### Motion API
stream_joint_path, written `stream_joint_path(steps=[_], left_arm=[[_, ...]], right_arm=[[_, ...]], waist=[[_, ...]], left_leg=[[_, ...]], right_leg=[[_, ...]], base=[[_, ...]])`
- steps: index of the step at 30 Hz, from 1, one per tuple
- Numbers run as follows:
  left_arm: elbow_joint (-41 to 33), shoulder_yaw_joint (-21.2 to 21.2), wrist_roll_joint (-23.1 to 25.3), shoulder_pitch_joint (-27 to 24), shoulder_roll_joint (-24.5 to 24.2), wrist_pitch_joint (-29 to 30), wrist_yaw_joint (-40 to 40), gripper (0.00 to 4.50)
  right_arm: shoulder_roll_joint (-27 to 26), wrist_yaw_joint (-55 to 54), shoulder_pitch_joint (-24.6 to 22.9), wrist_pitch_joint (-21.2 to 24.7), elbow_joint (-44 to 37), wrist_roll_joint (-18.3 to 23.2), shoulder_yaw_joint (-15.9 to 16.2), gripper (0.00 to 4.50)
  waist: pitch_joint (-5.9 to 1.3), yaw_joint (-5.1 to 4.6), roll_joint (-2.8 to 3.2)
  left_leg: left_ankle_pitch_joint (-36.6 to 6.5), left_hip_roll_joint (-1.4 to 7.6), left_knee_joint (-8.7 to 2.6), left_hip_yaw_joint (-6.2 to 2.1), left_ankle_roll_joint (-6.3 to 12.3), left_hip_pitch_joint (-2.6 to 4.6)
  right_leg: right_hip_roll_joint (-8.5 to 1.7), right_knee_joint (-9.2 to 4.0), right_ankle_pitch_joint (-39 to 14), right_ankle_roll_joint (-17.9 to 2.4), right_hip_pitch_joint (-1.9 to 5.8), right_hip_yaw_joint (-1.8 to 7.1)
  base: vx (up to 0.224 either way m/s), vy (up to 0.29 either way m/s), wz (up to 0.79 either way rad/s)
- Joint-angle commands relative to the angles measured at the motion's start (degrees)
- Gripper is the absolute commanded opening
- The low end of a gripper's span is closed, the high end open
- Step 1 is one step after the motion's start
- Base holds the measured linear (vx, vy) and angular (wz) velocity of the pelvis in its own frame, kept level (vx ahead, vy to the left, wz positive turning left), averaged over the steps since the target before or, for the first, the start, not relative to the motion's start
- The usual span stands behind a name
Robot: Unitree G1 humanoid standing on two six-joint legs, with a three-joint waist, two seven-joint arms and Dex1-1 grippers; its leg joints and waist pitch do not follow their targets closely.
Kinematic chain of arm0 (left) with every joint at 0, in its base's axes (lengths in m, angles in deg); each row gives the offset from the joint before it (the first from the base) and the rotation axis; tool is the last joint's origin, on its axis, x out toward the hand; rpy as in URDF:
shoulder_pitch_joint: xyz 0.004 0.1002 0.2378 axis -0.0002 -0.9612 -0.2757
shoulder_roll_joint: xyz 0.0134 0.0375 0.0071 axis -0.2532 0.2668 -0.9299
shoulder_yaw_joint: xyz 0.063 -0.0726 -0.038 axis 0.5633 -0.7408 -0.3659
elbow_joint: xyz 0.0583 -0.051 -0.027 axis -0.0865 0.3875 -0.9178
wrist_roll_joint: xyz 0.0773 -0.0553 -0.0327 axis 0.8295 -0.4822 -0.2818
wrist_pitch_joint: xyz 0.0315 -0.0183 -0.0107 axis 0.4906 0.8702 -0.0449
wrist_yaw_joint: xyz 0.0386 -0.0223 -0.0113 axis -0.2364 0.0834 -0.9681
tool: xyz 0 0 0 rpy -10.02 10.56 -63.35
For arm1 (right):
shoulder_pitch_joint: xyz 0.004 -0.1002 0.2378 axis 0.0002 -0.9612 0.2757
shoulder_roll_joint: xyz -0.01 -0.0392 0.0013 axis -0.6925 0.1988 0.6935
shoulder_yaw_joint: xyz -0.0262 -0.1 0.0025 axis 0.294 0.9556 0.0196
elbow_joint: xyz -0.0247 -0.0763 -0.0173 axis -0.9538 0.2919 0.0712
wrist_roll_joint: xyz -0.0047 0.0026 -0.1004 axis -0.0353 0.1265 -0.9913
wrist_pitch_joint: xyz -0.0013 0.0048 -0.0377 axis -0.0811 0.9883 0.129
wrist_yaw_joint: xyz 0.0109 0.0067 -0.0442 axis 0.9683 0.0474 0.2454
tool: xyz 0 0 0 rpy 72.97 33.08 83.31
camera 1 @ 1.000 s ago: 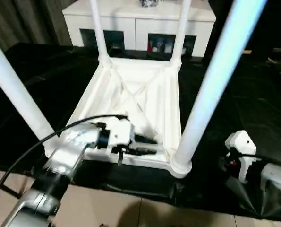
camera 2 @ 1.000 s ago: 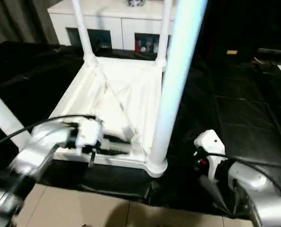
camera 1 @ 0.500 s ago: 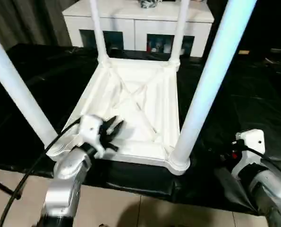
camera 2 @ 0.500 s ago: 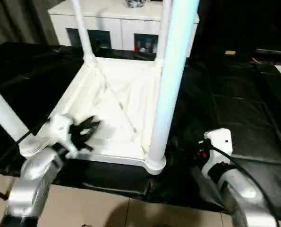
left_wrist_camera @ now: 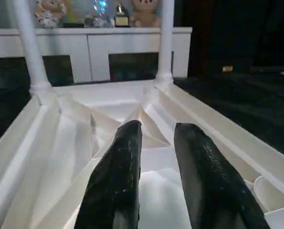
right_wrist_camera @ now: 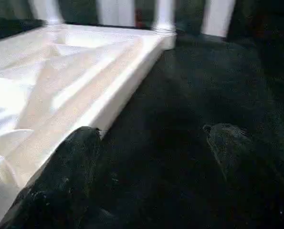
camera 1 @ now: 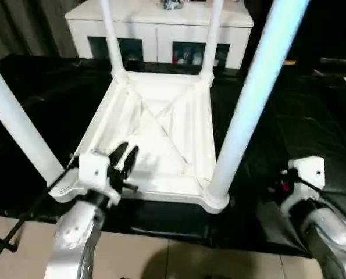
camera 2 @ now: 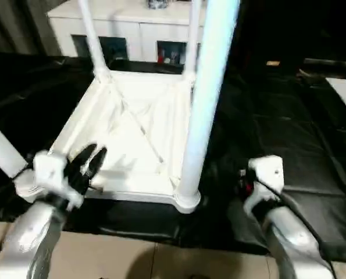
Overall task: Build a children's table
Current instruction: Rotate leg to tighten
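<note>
The children's table stands upside down on a black cover: its white ribbed tabletop lies flat, and the legs rise from the corner sockets. The near right leg and the near left leg are close to me, and two more legs stand at the far corners. My left gripper hovers over the tabletop's near left part, pointing at the far rim. Its black fingers stand a little apart with nothing between them. My right gripper is open wide over the black cover, right of the near right socket. Its white wrist housing shows there.
A white cabinet with dark glass doors stands behind the table, with toys on top. The black cover spreads wide to the right. Tiled floor begins just at the cover's near edge.
My left gripper has left the near rim, where it lay pointing right, and swung round to point at the far side. The right wrist has shifted slightly. The camera has moved a little.
</note>
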Motion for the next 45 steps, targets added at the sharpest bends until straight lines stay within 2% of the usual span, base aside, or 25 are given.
stream_joint_path(steps=[1, 5, 8, 10, 16, 22, 24, 25, 28, 29, 30, 31, 32, 34, 35, 36, 37, 38, 39, 40, 41, 42, 43, 44, 45], left_arm=[[1.4, -0.5, -0.3, 1.2, -0.8, 1.9, -1.1, 1.34], [3.3, -0.4, -0.2, 4.3, -1.4, 3.0, -0.9, 1.34], [4.0, -0.4, -0.2, 5.1, -1.5, 3.0, -0.8, 1.34], [4.2, -0.5, -0.2, 5.5, -1.6, 3.1, -1.1, 1.34], [4.7, -0.9, 0.4, 5.8, -1.5, 3.1, -3.8, 1.34], [4.0, -0.9, 0.1, 5.4, -0.8, 3.2, -4.7, 1.34], [3.8, -0.6, 0.2, 5.4, -0.9, 3.3, -4.9, 1.34], [3.5, -0.5, 0.2, 5.0, -0.9, 3.4, -5.2, 1.34], [2.7, -0.4, 0.2, 4.1, -0.9, 3.1, -5.1, 1.34], [1.6, -0.4, 0.0, 2.9, -0.8, 2.9, -5.0, 1.34], [0.7, -0.3, -0.1, 1.6, -0.7, 3.1, -5.0, 1.34], [0.4, -0.2, 0.1, 1.2, -0.7, 3.3, -5.1, 1.34], [0.3, -0.1, 0.2, 0.9, -0.7, 3.4, -5.1, 1.34], [-0.6, 0.3, 0.3, -0.8, -0.8, 3.6, -5.0, 1.34], [-1.1, 0.5, 0.4, -1.7, -0.8, 3.4, -5.0, 1.34], [-1.5, 0.7, 0.6, -2.4, -0.8, 3.2, -5.1, 1.34], [-1.7, 0.8, 0.6, -2.8, -0.7, 3.1, -5.3, 1.34], [-2.3, 0.8, 0.4, -3.6, -0.4, 2.8, -5.5, 1.34], [-2.8, 0.8, 0.1, -4.2, -0.2, 2.6, -5.6, 1.34], [-3.7, 1.2, 0.0, -5.7, 0.0, 1.9, -5.6, 1.34], [-4.5, 1.5, -0.1, -7.3, 0.2, 1.1, -5.6, 1.34], [-5.2, 1.7, -0.8, -9.0, 0.8, -0.6, -5.3, 1.34], [-5.2, 1.7, -0.8, -9.1, 0.8, -0.7, -5.3, 1.34], [-5.6, 1.7, -1.9, -9.8, 1.2, -1.1, -4.8, 1.34], [-6.2, 1.7, -2.1, -10.8, 1.6, -2.1, -5.0, 1.34]], right_arm=[[-0.5, -1.4, 0.8, 1.5, 0.6, -0.4, -0.8, 3.99], [-1.9, -2.8, 2.2, 2.7, 1.0, -1.3, 0.8, 3.99], [-1.9, -3.2, 2.1, 3.1, 1.1, -1.8, 1.6, 3.99], [-1.8, -3.5, 2.0, 3.3, 1.1, -2.3, 2.1, 3.99], [-2.0, -4.3, 1.8, 4.7, 0.4, -3.1, 2.9, 3.99], [-2.3, -4.7, 2.3, 4.8, 0.9, -3.2, 3.5, 3.99], [-2.2, -4.5, 2.7, 5.1, 1.0, -3.1, 3.7, 3.99], [-2.2, -4.0, 3.1, 5.1, 1.0, -2.7, 3.8, 3.99], [-2.1, -3.2, 3.4, 4.8, 1.0, -2.5, 4.0, 3.99], [-1.7, -2.6, 3.1, 4.6, 0.9, -2.6, 4.2, 3.99], [-1.4, -2.3, 2.8, 4.6, 0.9, -2.7, 4.3, 3.99], [-1.3, -2.3, 2.7, 4.5, 1.0, -2.7, 4.3, 3.99], [-1.3, -2.3, 2.5, 4.4, 1.1, -2.8, 4.2, 3.99], [-1.1, -1.9, 1.7, 3.9, 1.2, -2.3, 3.4, 3.99], [-0.9, -1.5, 0.9, 3.6, 1.1, -2.0, 2.9, 3.99], [-0.5, -0.9, 0.0, 3.2, 1.0, -1.6, 2.4, 3.99], [-0.2, -0.5, -0.4, 2.9, 0.9, -1.4, 2.1, 3.99], [0.3, 0.2, -1.2, 2.5, 0.7, -0.9, 1.3, 3.99], [0.6, 0.7, -1.6, 2.3, 0.6, -0.6, 0.9, 3.99], [1.8, 2.6, -2.4, 1.6, 0.1, 0.0, 0.6, 3.99], [2.9, 4.5, -3.1, 1.1, -0.5, 0.6, 0.6, 3.99], [4.0, 6.5, -3.7, 1.5, -1.0, 1.5, 0.6, 3.99], [4.1, 6.5, -3.7, 1.5, -1.0, 1.5, 0.6, 3.99], [4.8, 7.6, -3.8, 1.4, -1.1, 1.6, 0.7, 3.99], [6.0, 9.4, -3.9, 1.5, -1.4, 2.0, 1.2, 3.99]], waist=[[-2.12, -0.39, -0.55], [-2.23, -0.48, -0.29], [-3.08, -0.02, -0.22], [-3.27, -0.12, -0.1], [-2.47, -0.79, -0.04], [-2.69, -1.13, -1.38], [-2.81, -0.63, -1.45], [-3.21, -0.6, -2.01], [-2.9, 1.16, -2.78], [-2.34, 1.7, -3.48], [-2.01, -0.12, -1.72], [-2.29, -1.01, -1.01], [-2.54, -1.81, 0.43], [-1.13, -1.32, 1.02], [-1.33, -0.92, 0.67], [-0.89, -1.01, -0.47], [-0.89, -1.01, -0.47], [-0.38, -1.4, -0.68], [0.24, -1.76, -0.04], [-0.23, 2.02, 0.86], [0.38, 4.76, 0.82], [-0.75, 3.33, -2.11], [-1.65, 3.27, -4.85], [-0.77, 2.38, -4.12], [0.18, 3.11, -2.99]], left_leg=[[-29.5, 0.05, -4.85, -1.19, -0.85, 0.82], [-28.0, -0.02, -5.02, -1.65, -0.41, 0.28], [-16.6, -0.2, -4.4, -0.68, 3.44, -1.04], [-17.1, -0.28, -3.84, -0.48, 5.13, -1.18], [-31.0, -0.35, -4.07, -1.73, 0.18, 0.4], [-28.2, -0.53, -3.91, -1.23, 2.48, -0.29], [-22.6, -0.91, -2.65, -0.93, 6.47, -1.08], [-21.9, -0.65, 0.68, 0.67, 5.26, 1.5], [-20.6, -1.23, 2.42, -0.62, 7.42, 0.14], [-20.2, -1.08, 0.27, -2.48, 10.81, -2.39], [-24.0, -0.46, -3.42, -2.49, 11.73, -1.25], [-27.4, -0.4, -4.41, -2.62, 11.67, 0.16], [-31.4, 0.67, -5.99, -3.09, 10.56, 1.49], [-41.6, 2.99, -10.43, -3.12, 2.73, -0.03], [-43.7, 3.29, -9.95, -3.23, 0.87, 0.91], [-47.6, 0.92, -8.26, -1.58, -3.52, 2.82], [-47.6, 0.92, -8.26, -1.58, -3.52, 2.82], [-49.3, 0.13, -6.71, -1.23, -3.78, 4.72], [-52.8, 1.04, -9.2, -1.21, -4.0, 3.54], [-56.9, 2.42, -13.99, 0.35, -5.04, -3.58], [-56.7, 2.41, -15.22, 2.78, -4.08, -5.03], [-44.5, 1.73, -11.32, 3.09, -4.15, 0.8], [-34.1, 0.26, -1.93, 0.6, -4.04, 4.99], [-5.8, -3.53, 7.78, -4.13, 2.16, 3.93], [-2.2, -3.3, 6.36, -6.9, 1.98, 0.13]], right_leg=[[-0.06, -5.78, -36.3, 1.0, 0.62, -0.09], [-0.12, -5.54, -33.0, -0.3, 0.89, 0.03], [0.56, -4.41, -15.9, -7.6, 0.61, 0.19], [0.5, -4.53, -17.2, -9.1, 0.25, -0.12], [0.1, -6.27, -38.7, 0.6, 0.04, -1.12], [-1.39, -6.11, -38.0, -0.2, 0.43, -0.13], [-4.15, -6.89, -42.9, 0.0, 0.93, 1.67], [-3.52, -7.9, -46.4, 1.5, -1.84, 5.58], [-4.0, -8.11, -50.3, 2.4, -0.82, 11.21], [-5.71, -7.16, -47.6, 1.6, 1.36, 8.33], [-1.48, -5.98, -41.9, -1.1, -0.04, 4.26], [1.07, -4.76, -36.4, -2.7, -0.51, 2.04], [3.06, -2.12, -20.6, -6.2, -0.25, 0.12], [1.97, 2.26, -3.5, -7.2, 2.43, -2.22], [0.99, 1.66, -3.8, -6.8, 2.37, -1.84], [0.25, -2.71, -21.0, -5.1, 1.03, -0.78], [0.25, -2.71, -21.0, -5.1, 1.03, -0.78], [0.48, -5.78, -32.4, -2.6, -0.31, -2.17], [1.88, -4.47, -30.4, -2.2, 2.06, -4.44], [1.6, 8.02, -12.7, -3.2, 9.43, -4.45], [2.03, 9.18, -10.7, -2.8, 9.27, -4.17], [-0.22, 5.84, -27.0, -1.4, 5.03, 0.21], [-4.54, -1.7, -46.5, 1.4, 0.31, 1.99], [-8.98, -8.7, -64.9, -1.1, -1.37, 5.69], [-8.35, -6.25, -58.1, -4.7, 2.78, 6.01]], base=[[0.0, 0.0, 0.0], [0.0, 0.0, 0.0], [0.0, 0.0, 0.0], [0.0, 0.0, 0.0], [0.0, 0.0, 0.0], [0.0, 0.0, 0.0], [0.0, 0.0, 0.0], [0.0, 0.0, 0.0], [-0.011, 0.11, -0.56], [-0.001, 0.192, -0.5], [0.006, 0.201, -0.17], [0.006, 0.201, -0.17], [-0.029, 0.186, 0.01], [-0.063, 0.162, 0.02], [-0.051, 0.087, 0.1], [-0.038, 0.033, 0.19], [-0.038, 0.033, 0.19], [0.0, 0.0, 0.0], [-0.115, 0.013, 0.08], [-0.115, 0.013, 0.08], [-0.113, -0.041, 0.17], [0.069, -0.138, 0.12], [0.069, -0.138, 0.12], [0.047, -0.084, -0.02], [-0.052, 0.038, -0.05]])
